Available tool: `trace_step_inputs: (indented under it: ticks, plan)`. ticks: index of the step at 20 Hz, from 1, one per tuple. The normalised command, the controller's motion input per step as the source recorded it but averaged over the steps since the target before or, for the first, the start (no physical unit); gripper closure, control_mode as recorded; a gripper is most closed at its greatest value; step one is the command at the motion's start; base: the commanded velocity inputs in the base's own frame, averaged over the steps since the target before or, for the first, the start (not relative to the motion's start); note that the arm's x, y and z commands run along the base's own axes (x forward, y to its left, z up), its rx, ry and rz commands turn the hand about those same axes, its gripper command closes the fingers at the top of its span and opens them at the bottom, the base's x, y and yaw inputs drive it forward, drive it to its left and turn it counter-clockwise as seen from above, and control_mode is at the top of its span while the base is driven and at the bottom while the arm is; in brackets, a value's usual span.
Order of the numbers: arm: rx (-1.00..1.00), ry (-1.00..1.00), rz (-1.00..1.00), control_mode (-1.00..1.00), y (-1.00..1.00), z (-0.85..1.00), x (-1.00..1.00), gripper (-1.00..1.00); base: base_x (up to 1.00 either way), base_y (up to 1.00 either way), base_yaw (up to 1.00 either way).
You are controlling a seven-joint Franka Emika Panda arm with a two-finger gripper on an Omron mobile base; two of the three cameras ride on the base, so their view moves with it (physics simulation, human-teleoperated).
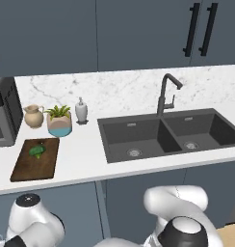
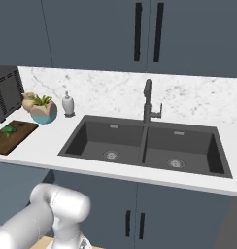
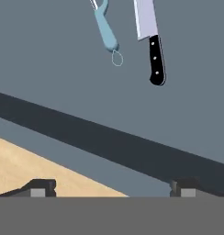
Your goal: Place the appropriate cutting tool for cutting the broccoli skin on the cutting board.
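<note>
The task stands at an early stage: nothing has been moved to the cutting board [image 1: 28,169], and the hand [image 3: 111,187] holds nothing. Its two tips stand far apart at the bottom of the hand view, with only pale wood floor and a grey surface between them. The cutting board lies flat on the white marble table [image 1: 85,154], well to the left of the double sink [image 1: 163,132], with its long side running away from the table's front edge. The broccoli [image 1: 37,151] rests on the far half of the board, a small bright green floret with a bumpy head. No tool lies on the board beside it. The knife [image 3: 150,41] lies on a flat grey surface ahead of the hand, well apart from the tips; what this surface belongs to cannot be told. The knife shows a black handle with small pale rivets and a rounded butt pointing toward the hand, and a broad silver blade that runs out of the top of the hand view. Just beside the knife, to its left, lies a light-blue peeler [image 3: 106,31] with a thin wire loop at its end; it is the required tool. In my judgement, all steps remain: approaching the peeler, closing on its handle, carrying it to the board and setting it down beside the broccoli.
</note>
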Motion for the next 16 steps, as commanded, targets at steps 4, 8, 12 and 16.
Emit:
trace_step_inputs:
  ticks: [4, 8, 12, 16]
  plan:
    - [-0.14, -0.01, 0.0, -1.0, 0.34, 0.38, 0.43, -1.0, 0.0, 0.0, 0.0]
    - [-0.07, 0.0, 0.0, -1.0, 0.0, 0.04, 0.5, -1.0, 0.0, 0.0, 0.0]
    - [0.0, 0.0, 0.0, -1.0, -0.08, -0.07, 0.32, -1.0, 0.0, 0.0, 0.0]
    - [0.0, 0.0, 0.0, -1.0, -0.19, -0.27, 0.13, -1.0, 0.0, 0.0, 0.0]
